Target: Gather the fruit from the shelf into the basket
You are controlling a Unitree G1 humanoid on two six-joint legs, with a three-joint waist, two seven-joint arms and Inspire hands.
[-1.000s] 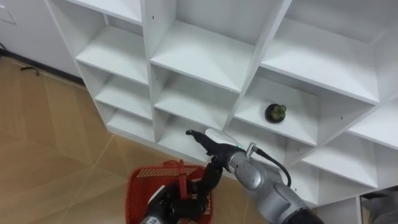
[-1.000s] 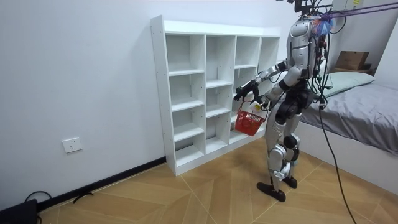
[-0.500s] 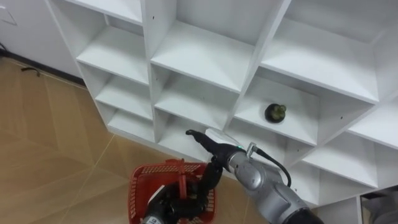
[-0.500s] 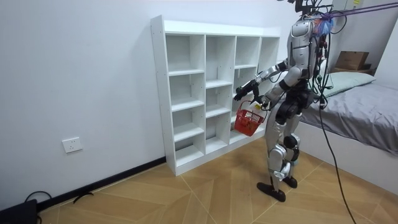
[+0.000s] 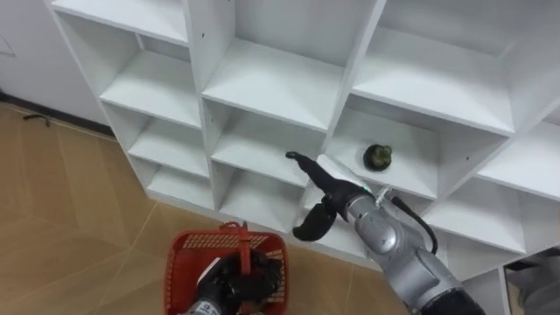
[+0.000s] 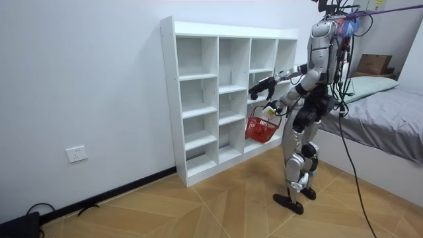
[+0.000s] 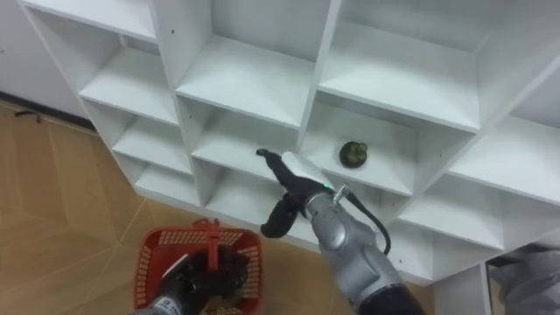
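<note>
A dark round fruit [image 5: 381, 157] lies in a middle compartment of the white closet [image 5: 271, 87]. My right hand [image 5: 331, 186] is raised in front of the shelves, open with fingers stretched up-left, a little left of and below the fruit and apart from it. Low in the view hangs a red basket [image 5: 188, 262], with my left hand [image 5: 229, 284] shut on its upright handle. The hand hides what lies inside the basket. In the room view I stand upright facing the closet's right end, with the basket [image 6: 262, 129] at hip height and my right hand [image 6: 259, 88] lifted.
The other compartments of the closet are bare. Wooden floor [image 5: 61, 219] lies to the left and below the shelves. Behind me in the room view stands a bed [image 6: 390, 125] with a cardboard box [image 6: 373, 64] on it.
My right hand has risen and moved right, closer to the fruit's compartment. The view has shifted slightly. The basket stays in my left hand.
</note>
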